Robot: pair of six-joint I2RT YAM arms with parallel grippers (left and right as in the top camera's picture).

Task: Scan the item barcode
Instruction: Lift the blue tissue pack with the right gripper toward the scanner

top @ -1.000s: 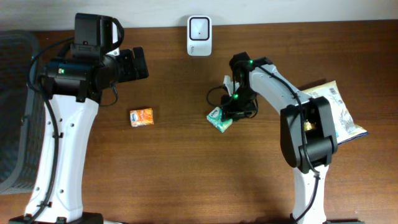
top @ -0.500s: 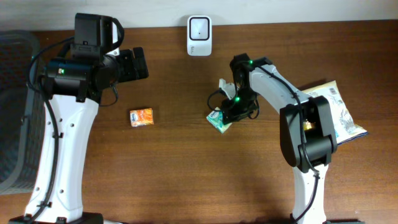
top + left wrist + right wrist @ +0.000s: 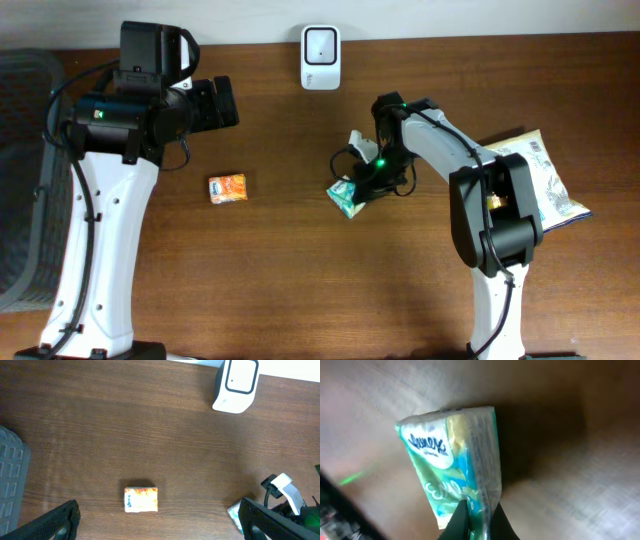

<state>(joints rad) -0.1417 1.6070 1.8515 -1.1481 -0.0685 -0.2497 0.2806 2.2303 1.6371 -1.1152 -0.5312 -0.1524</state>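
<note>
My right gripper (image 3: pixel 362 188) (image 3: pixel 479 521) is shut on the edge of a green tissue pack (image 3: pixel 346 196) (image 3: pixel 454 465), pinching its plastic wrap between the two dark fingers; the pack is near the table's middle. The white barcode scanner (image 3: pixel 320 57) (image 3: pixel 236 385) stands at the back edge. An orange tissue pack (image 3: pixel 227 188) (image 3: pixel 141 499) lies flat on the wood at the left. My left gripper (image 3: pixel 213 103) (image 3: pixel 160 527) hangs open high above the orange pack, nothing between its fingers (image 3: pixel 55 521). No barcode shows in any view.
A large white and green bag (image 3: pixel 545 180) lies at the right edge of the table behind the right arm. A dark grey basket (image 3: pixel 22 180) (image 3: pixel 11 477) stands at the far left. Cables loop beside the right wrist.
The right gripper has shut on the green tissue pack, and the pack has shifted slightly toward the front left. The left arm has not moved.
</note>
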